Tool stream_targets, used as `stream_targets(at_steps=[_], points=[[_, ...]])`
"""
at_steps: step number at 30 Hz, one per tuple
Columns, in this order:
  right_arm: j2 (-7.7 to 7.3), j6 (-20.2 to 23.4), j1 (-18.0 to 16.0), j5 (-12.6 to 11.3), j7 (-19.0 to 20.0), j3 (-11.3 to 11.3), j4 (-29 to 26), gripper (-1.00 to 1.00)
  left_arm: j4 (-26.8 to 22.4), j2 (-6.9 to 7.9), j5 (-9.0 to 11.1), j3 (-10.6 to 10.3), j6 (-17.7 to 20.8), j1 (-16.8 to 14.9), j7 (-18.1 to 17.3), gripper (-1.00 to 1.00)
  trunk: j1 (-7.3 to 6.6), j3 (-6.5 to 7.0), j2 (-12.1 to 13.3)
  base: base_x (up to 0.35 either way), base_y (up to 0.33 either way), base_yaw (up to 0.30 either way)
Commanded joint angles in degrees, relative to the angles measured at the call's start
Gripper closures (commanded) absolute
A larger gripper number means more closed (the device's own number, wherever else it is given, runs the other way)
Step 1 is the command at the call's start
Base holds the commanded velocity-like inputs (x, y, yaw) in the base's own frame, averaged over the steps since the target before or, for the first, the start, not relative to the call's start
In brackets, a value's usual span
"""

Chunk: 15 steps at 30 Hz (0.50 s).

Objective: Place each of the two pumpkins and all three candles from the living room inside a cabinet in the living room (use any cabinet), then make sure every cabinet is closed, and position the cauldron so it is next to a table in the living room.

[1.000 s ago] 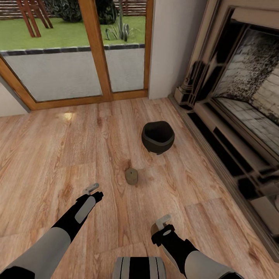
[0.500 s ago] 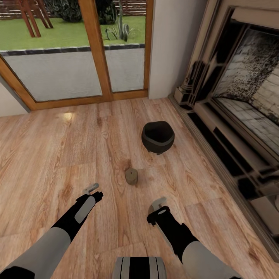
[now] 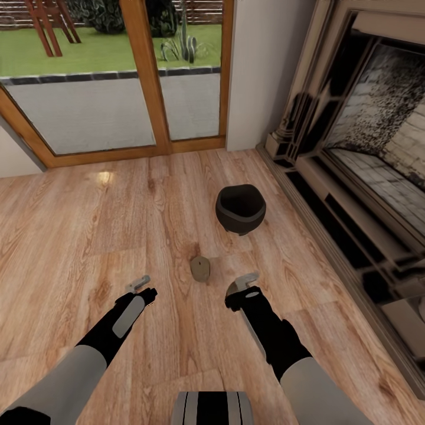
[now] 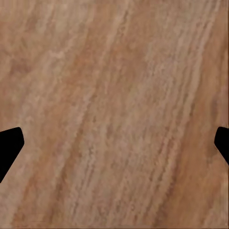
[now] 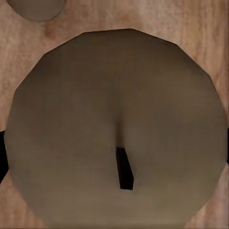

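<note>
Right gripper [image 3: 244,278], lower centre of the head view: it hung over the wooden floor [image 3: 88,236] just right of a candle [image 3: 200,268], apart from it. In the right wrist view a grey-olive candle [image 5: 114,129] with a short dark wick took up nearly the whole frame, seen end-on, and the black fingertips [image 5: 2,152] showed only as slivers at the two side edges, outside the candle's outline. The jaws therefore stood wide apart and held this candle. A second grey-olive round shape lay at the upper left corner of that view; what it was could not be told.

Left gripper [image 3: 141,284], lower left of the head view: it hung over bare floor, well to the left of the candle. In the left wrist view its dark fingertips [image 4: 8,148] sat at the far left and right edges with only plank grain [image 4: 114,105] between them, so the jaws were spread wide and empty.

Beyond the candle, toward the centre of the head view, the black cauldron [image 3: 239,209] stood upright on the floor, its mouth facing up, well apart from the candle. A fireplace surround [image 3: 354,177] filled the right side of the frame. Wood-framed glass doors [image 3: 147,77] crossed the upper left, with grass beyond them.
</note>
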Motion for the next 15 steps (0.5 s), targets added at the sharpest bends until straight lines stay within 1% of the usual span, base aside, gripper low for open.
stream_targets(at_steps=[1,3,5,7,9,15], points=[[-0.02,0.0,0.0,-0.2,0.0,-0.1,-0.6,1.0,-2.3,-0.06,0.1,0.1,0.4,0.0,0.0,-1.0,0.0,0.0,0.0,0.0,0.0,0.0],[-0.26,0.1,0.0,-0.2,0.0,-0.1,-1.6,1.0,-6.7,-0.11,0.2,0.2,1.9,0.0,0.0,-1.0,0.0,0.0,0.0,0.0,0.0,0.0],[-1.03,1.1,0.0,-0.2,0.0,-0.1,-3.1,1.0,-11.4,0.05,0.2,0.1,3.4,0.1,0.0,-1.0,0.0,0.0,0.0,0.0,0.0,0.0],[-1.6,2.0,0.0,-0.3,0.0,-0.2,-4.2,1.0,-12.2,0.23,0.2,0.1,3.7,0.1,0.0,-1.0,0.0,0.02,0.0,0.0,0.0,-0.058],[-1.96,2.3,0.0,-0.4,0.0,-0.2,-5.0,1.0,-12.4,0.34,0.2,0.1,3.8,0.1,0.0,-1.0,0.0,0.09,0.0,0.0,0.0,-0.157],[-2.39,2.6,0.0,-0.6,0.0,-0.2,-5.9,1.0,-12.6,0.28,0.2,-0.1,3.9,0.3,0.0,-1.0,0.0,0.38,0.0,0.0,0.0,-0.225]])
